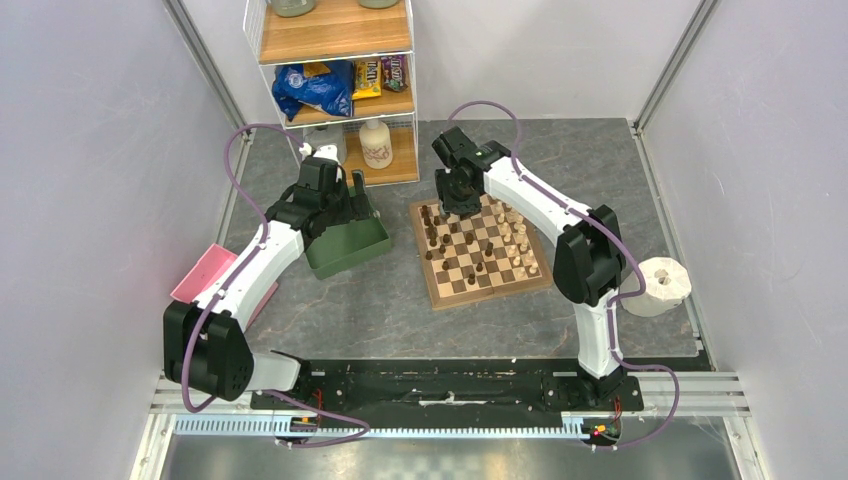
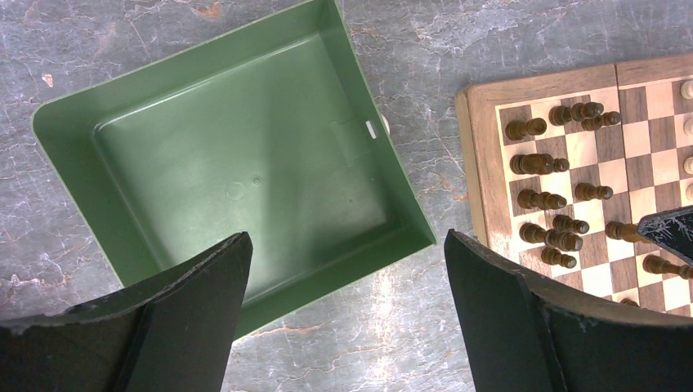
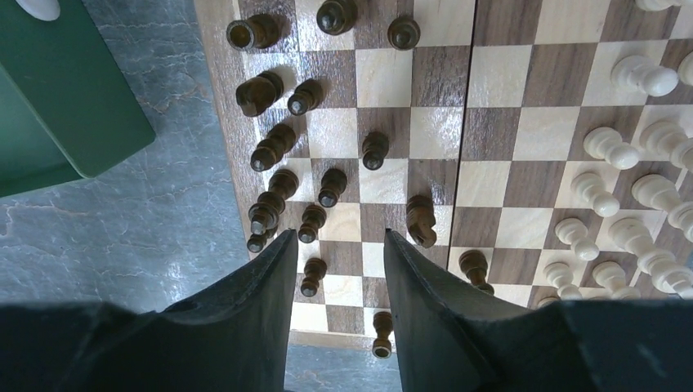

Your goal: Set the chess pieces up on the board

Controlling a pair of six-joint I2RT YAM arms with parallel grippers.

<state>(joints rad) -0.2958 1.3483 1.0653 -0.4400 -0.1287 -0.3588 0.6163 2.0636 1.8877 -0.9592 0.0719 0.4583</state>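
The board [image 1: 492, 291] lies right of centre, with dark chess pieces [image 1: 440, 232] along its left side and pale ones [image 1: 517, 240] along its right. My right gripper [image 1: 458, 203] hangs over the board's far left corner. In the right wrist view its jaws [image 3: 339, 235] stand part open with nothing between them. They are above the dark pieces [image 3: 282, 140], and a dark pawn [image 3: 313, 276] stands on a square below the gap. Pale pieces [image 3: 621, 151] crowd the right of that view. My left gripper [image 2: 347, 238] is wide open and empty over the far part of the green tray [image 2: 245, 147].
The green tray [image 1: 345, 250] sits left of the board and looks empty. A small pale object [image 3: 37, 8] lies beside it. A shelf [image 1: 340, 85] with snack bags and a bottle stands at the back. A pink object [image 1: 205, 270] lies left and a pale roll [image 1: 660, 285] right.
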